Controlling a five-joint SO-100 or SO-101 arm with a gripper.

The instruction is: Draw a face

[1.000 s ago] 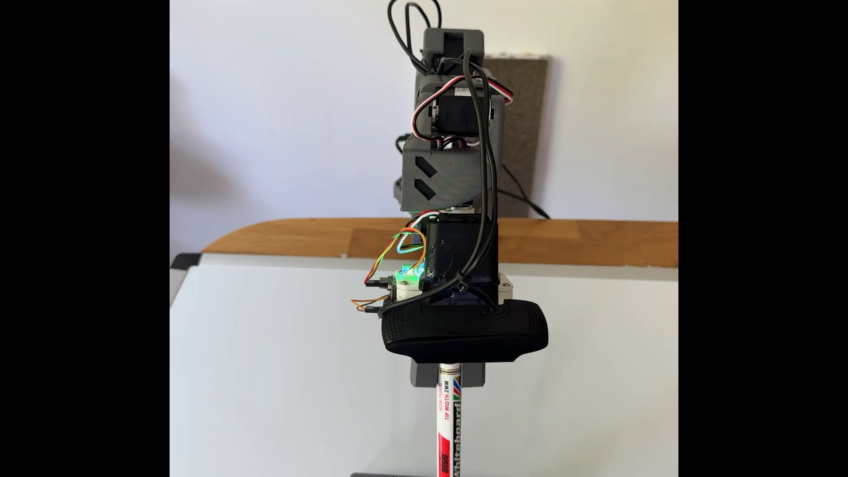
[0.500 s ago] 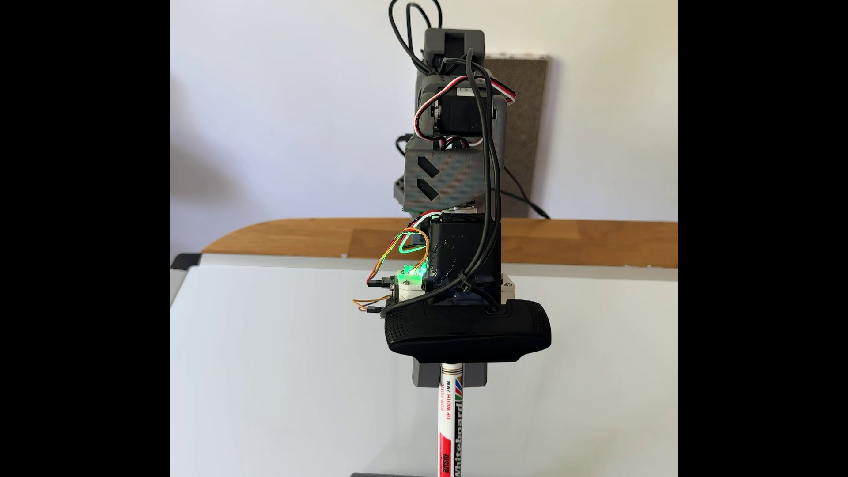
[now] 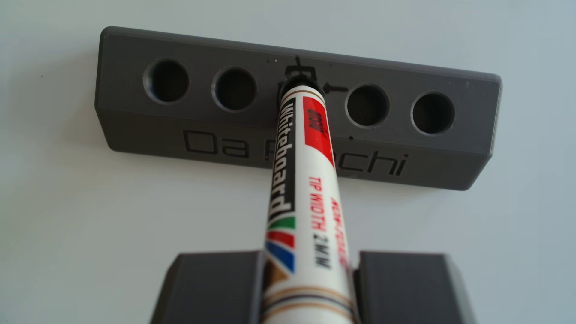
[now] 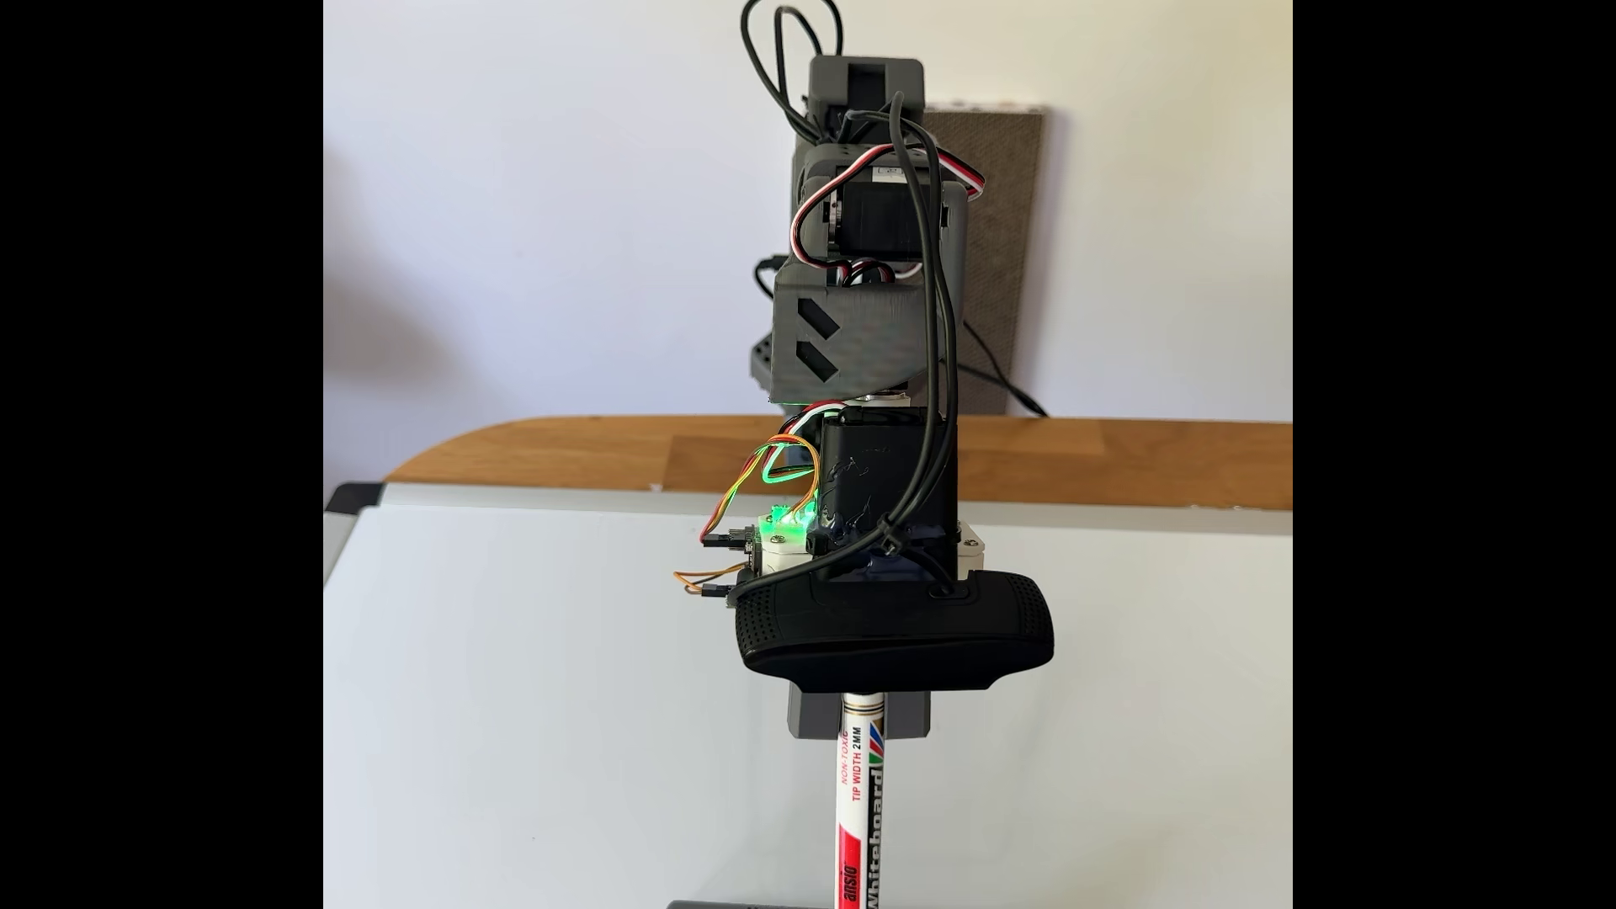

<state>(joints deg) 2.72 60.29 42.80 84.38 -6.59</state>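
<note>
The whiteboard (image 4: pixel 542 699) fills the lower half of the fixed view and is blank wherever it shows: no line, no circle, nothing of a face. By that showing the drawing has not begun, and all of it is left.

The arm (image 4: pixel 861 288) stands in the upper middle of the fixed view and reaches down toward the bottom edge, with a black webcam (image 4: pixel 892 629) slung across its wrist.

In the other view the grey holder (image 3: pixel 218 131) stretches across the upper half of the frame, lying on the whiteboard (image 3: pixel 78 233). It has a row of five holes; the four outer ones are empty, and the lettering on its front face is partly hidden.

The pen (image 3: pixel 299 193) runs from the bottom middle of that frame up to the middle hole, where its dark end sits. Whether a cap is there, or the tip is already bare, I cannot tell.

The gripper (image 3: pixel 307 286), at the bottom of the other view, is clamped on the pen barrel, one grey jaw on each side. In the fixed view the pen (image 4: pixel 861 813) hangs below the gripper (image 4: pixel 859 718) to the bottom edge.

My judgement: this is the fetching stage, with the pen held but not yet out of the holder.
</note>
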